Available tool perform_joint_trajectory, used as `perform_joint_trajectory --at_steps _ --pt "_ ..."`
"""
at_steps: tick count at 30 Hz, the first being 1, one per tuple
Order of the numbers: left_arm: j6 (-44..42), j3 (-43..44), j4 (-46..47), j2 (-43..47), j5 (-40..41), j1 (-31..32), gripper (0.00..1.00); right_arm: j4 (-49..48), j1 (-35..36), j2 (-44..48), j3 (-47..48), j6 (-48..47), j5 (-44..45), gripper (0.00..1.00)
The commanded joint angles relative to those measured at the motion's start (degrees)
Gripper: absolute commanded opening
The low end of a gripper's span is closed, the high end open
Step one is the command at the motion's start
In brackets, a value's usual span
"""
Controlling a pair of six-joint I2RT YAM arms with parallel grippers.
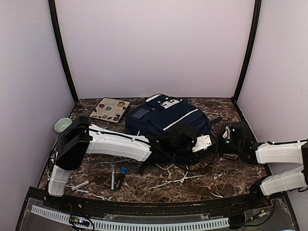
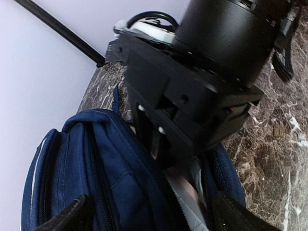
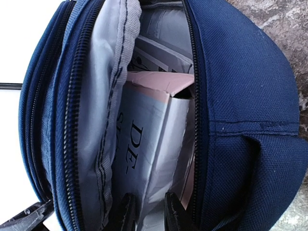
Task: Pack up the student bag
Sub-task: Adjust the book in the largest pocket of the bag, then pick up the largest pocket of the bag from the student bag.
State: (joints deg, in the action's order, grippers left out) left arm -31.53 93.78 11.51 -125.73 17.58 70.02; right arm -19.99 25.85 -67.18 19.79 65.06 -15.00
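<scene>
1. The student bag (image 1: 166, 118) lies flat toward the back edge of the table (image 1: 202, 183), about mid-width. Its main compartment is unzipped on the near right side.
2. The step in hand, as I judge it, is seating a pale book (image 3: 149, 144), printed "DE-", in that compartment beside other papers.
3. The right gripper (image 3: 149, 214) sits at the bag's mouth, jaws nearly together. They seem to pinch the book's near edge, though the contact is hard to confirm.
4. The left gripper (image 2: 154, 216) hovers at the opening, jaws spread wide, holding nothing.
5. The next move likely calls for pushing the book deeper, letting go, and withdrawing clear of the zip.
6. A floral notebook (image 1: 109, 109) lies just beside the bag toward the back left corner. Markers (image 1: 118, 177) lie near the front edge, unpacked.
</scene>
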Motion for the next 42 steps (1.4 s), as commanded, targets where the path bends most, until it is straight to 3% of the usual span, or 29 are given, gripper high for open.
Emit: perform_joint_trajectory --at_steps 1,4,9,13,17,19,27,33,39,42 --pt "0.3 2.5 -1.0 0.5 6.7 0.2 0.79 -5.1 1.0 -2.4 -1.3 1.3 -0.1 0.21" --pt "1.1 2.6 -1.4 0.9 5.6 0.2 0.54 -7.7 2.3 -4.7 -0.8 1.7 -0.5 0.21" --pt "0.4 1.9 -1.0 0.9 7.5 0.2 0.01 -10.7 4.9 -8.6 0.6 2.4 -0.4 0.21" --pt "0.4 -0.8 -0.5 5.2 10.0 0.2 0.0 -12.4 6.7 -11.8 2.3 2.6 -0.7 0.21" --pt "3.5 -9.8 3.7 18.0 -3.2 0.1 0.0 -16.5 8.4 -16.6 6.4 2.9 -1.9 0.21" --pt "5.3 -10.0 1.9 20.8 -7.9 0.1 0.0 -17.4 9.5 -19.6 9.9 2.9 -1.8 0.21" --pt "8.4 -7.2 -3.9 22.0 -12.0 0.1 0.0 -28.3 14.2 -27.9 18.8 6.2 6.4 0.2" --pt "11.6 -7.6 -4.0 24.2 -17.0 0.2 0.0 -30.3 15.1 -30.9 25.1 4.2 13.3 0.19" --pt "10.7 -8.0 -3.3 24.6 -14.4 0.1 0.0 -35.6 15.7 -35.0 28.5 5.6 16.5 0.2" --pt "10.3 -9.8 -2.9 25.4 -12.1 -0.3 0.0 -35.8 15.7 -36.7 27.1 8.3 15.4 0.25"
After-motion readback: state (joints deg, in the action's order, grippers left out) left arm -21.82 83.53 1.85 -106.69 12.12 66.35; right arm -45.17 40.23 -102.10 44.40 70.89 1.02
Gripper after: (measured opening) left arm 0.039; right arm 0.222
